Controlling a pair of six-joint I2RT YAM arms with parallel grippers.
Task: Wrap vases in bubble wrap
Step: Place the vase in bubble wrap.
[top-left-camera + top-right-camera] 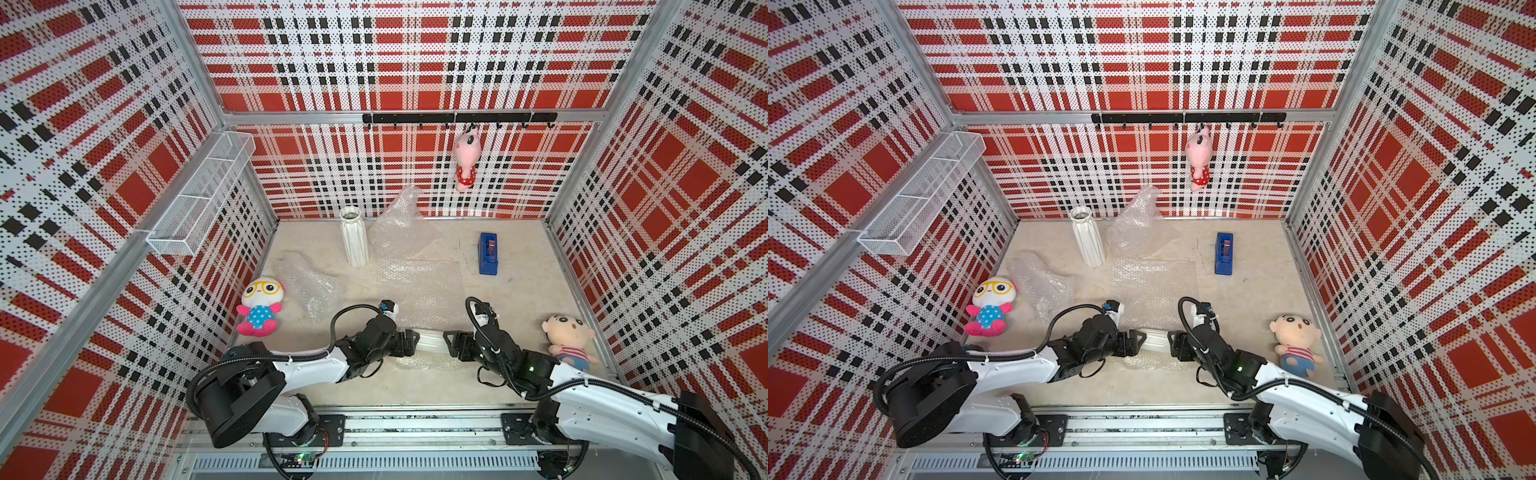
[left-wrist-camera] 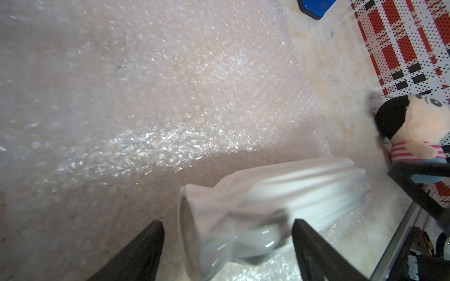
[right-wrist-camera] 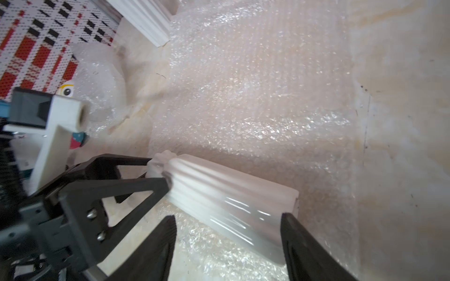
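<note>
A short white ribbed vase (image 1: 430, 338) (image 1: 1156, 338) lies on its side on the near edge of a flat bubble wrap sheet (image 1: 419, 286) (image 1: 1154, 282). My left gripper (image 1: 415, 337) (image 2: 227, 225) is open, its fingers straddling the vase's mouth end (image 2: 280, 189) with a gap on one side. My right gripper (image 1: 446, 338) (image 3: 227, 217) is open around the base end (image 3: 219, 189); one finger touches it and wrap shows beside the other. A taller white ribbed vase (image 1: 354, 241) (image 1: 1089, 241) stands upright at the back.
Crumpled bubble wrap bundles sit at the back (image 1: 399, 228) and at the left (image 1: 309, 286). A blue tape dispenser (image 1: 488, 253) lies at the back right. Plush toys rest at the left (image 1: 259, 305) and right (image 1: 567, 343) walls. A wire basket (image 1: 203, 195) hangs on the left wall.
</note>
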